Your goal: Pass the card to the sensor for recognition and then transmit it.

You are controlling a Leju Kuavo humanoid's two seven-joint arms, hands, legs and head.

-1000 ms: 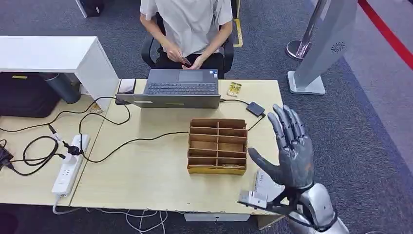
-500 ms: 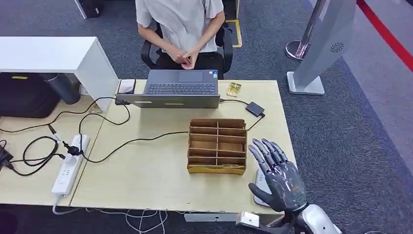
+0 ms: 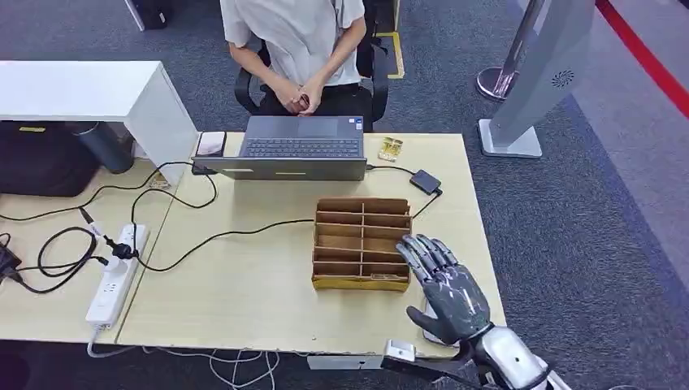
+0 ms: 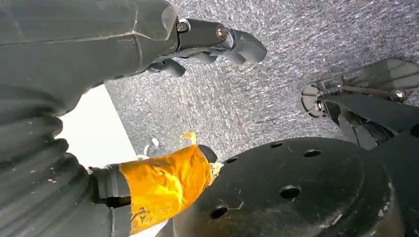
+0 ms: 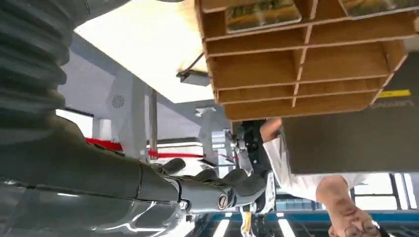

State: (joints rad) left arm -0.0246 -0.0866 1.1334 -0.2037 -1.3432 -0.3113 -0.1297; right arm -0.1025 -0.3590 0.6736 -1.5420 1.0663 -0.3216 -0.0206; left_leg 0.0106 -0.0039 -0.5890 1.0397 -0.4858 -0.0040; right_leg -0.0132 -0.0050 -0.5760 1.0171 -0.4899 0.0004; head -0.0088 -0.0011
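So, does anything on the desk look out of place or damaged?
Nothing looks damaged or spilled. The wooden organizer stands square on the desk, and the laptop sits straight behind it. The only untidy part is the loose black cables winding across the desk to the power strip. The right robot hand hovers open beside the organizer.
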